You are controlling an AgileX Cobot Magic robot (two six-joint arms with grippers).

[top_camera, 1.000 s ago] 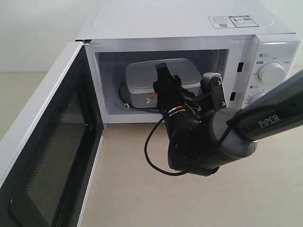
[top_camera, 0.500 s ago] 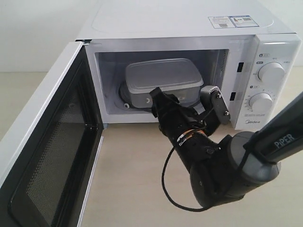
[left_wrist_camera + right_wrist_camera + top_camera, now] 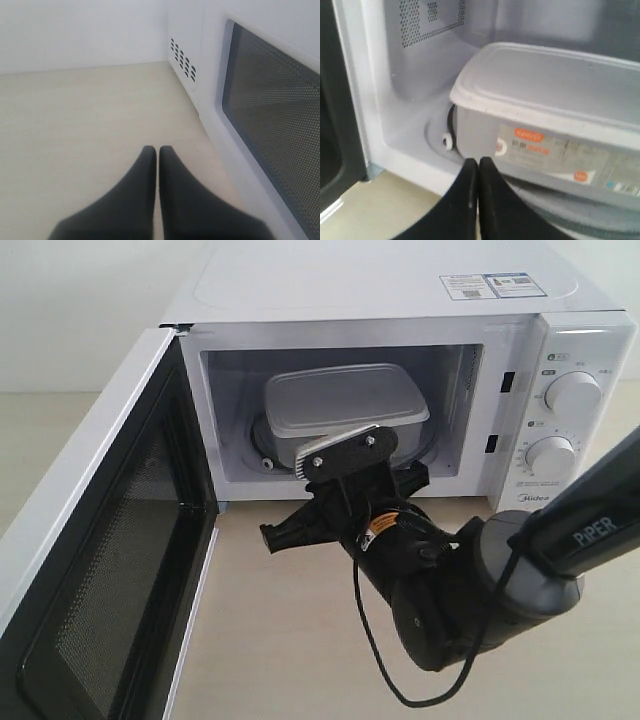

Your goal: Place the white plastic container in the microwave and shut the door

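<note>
**Left:** the door (image 3: 110,570) stands swung wide, its mesh window facing the cavity. My left gripper (image 3: 157,152) hangs outside it over the table (image 3: 280,640), jaws pressed together on nothing.

**Centre:** the white plastic container (image 3: 340,400) sits inside the microwave (image 3: 380,290), label toward the opening. Just in front of that opening my right gripper (image 3: 278,536) is clenched empty, apart from the container.

**Right:** two dials (image 3: 573,392).

**Likely hazards:** swinging the door while my right arm lies across its path would jam it against the wrist or snag the hanging cable (image 3: 358,625). A hard shove could also slide the microwave.

**Surface:** pale, smooth, wood-look tabletop.

**Room:** a plain white wall (image 3: 80,310) behind.
</note>
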